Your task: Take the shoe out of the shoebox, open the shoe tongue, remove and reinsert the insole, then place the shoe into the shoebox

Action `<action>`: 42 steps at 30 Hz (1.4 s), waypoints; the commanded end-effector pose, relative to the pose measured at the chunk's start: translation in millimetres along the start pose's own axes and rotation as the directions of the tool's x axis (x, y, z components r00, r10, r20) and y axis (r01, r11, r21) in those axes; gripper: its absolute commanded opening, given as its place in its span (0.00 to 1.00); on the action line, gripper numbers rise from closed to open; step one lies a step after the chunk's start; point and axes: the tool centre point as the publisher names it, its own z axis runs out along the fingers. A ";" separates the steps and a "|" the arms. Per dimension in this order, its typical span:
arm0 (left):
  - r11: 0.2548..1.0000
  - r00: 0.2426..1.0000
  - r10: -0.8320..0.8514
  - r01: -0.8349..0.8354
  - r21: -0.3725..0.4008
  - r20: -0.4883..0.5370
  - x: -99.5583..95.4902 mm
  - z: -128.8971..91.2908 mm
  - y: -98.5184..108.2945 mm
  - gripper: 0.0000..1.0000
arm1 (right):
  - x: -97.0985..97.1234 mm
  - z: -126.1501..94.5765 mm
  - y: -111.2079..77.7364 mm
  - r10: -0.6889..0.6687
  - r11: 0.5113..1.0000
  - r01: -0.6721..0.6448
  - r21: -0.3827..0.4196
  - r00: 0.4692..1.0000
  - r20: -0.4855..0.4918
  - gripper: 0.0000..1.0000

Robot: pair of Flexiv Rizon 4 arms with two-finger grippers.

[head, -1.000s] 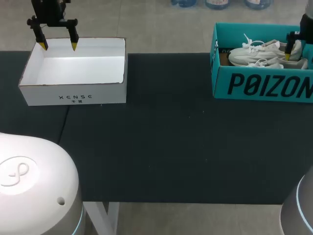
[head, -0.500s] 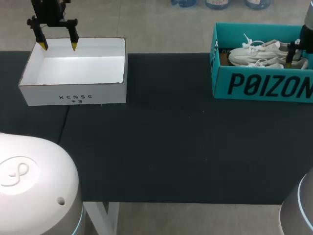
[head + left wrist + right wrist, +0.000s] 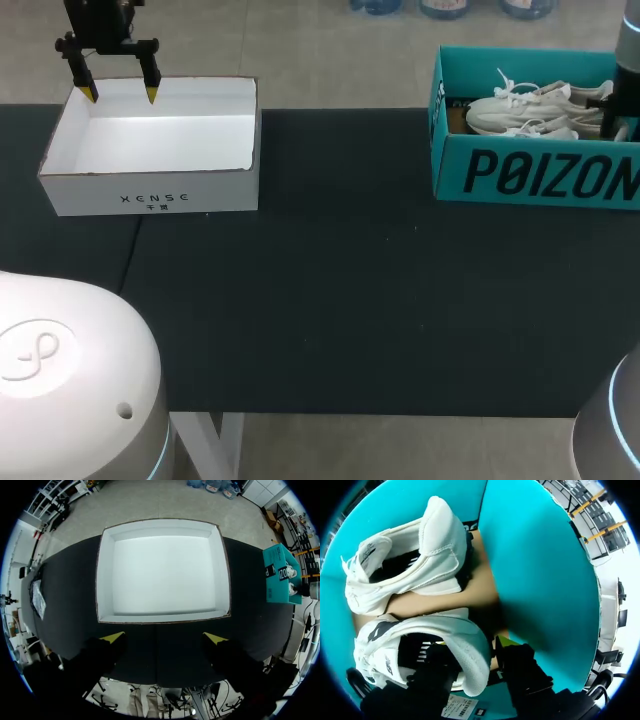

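The shoe (image 3: 405, 647), white with dark lining, is found lying on its sole inside the teal shoebox (image 3: 530, 175), at the box's near side, with its heel toward the box's right end. A second shoe (image 3: 412, 560), also white, is seen beside it on the far side, heel to the same end. A strip of brown cardboard floor is exposed between the two.

The right gripper (image 3: 472, 647) is lowered into the shoebox at the heel of the nearer shoe. Its fingers are held apart and set astride the heel wall, one inside the shoe opening and the other outside, behind the heel. A sliver of floor is visible between the outer finger and the heel, so no clamping is recorded. In the head view the right arm is seen entering from the right edge, with the gripper's lower part hidden behind the box wall.

The shoebox is placed at the far right of the dark table (image 3: 350, 300). Well apart from it, at the far left, an open white box (image 3: 150, 190) is noted. The left gripper (image 3: 118, 95) is held above the far rim of that box. Its fingers are spread wide, and nothing is held between them.
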 end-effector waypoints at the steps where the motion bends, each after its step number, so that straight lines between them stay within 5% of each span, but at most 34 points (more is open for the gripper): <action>1: 1.000 1.000 0.000 0.000 0.000 0.001 0.1 0.0 0.2 1.00 | -5.1 -5.2 -3.7 0.022 0.999 -0.021 -0.027 0.999 0.026 0.00; 9: 1.000 1.000 0.000 0.000 0.000 0.001 0.1 0.0 0.2 1.00 | -21.0 -26.8 -6.4 0.064 0.996 -0.062 -0.071 0.997 0.034 0.00; 16: 1.000 1.000 0.000 0.000 0.000 0.001 0.1 0.0 0.2 1.00 | -30.2 -68.1 -16.7 0.063 0.986 -0.059 -0.153 0.998 0.018 0.00; 26: 1.000 1.000 0.000 0.000 0.000 0.001 0.1 0.0 0.2 1.00 | -15.6 -133.5 -40.2 0.183 0.950 -0.174 -0.260 0.983 0.013 0.00; 42: 1.000 1.000 0.000 0.000 0.000 0.001 0.1 0.0 0.2 1.00 | -8.1 -230.3 -155.9 0.165 0.890 -0.177 -0.420 0.984 -0.066 0.00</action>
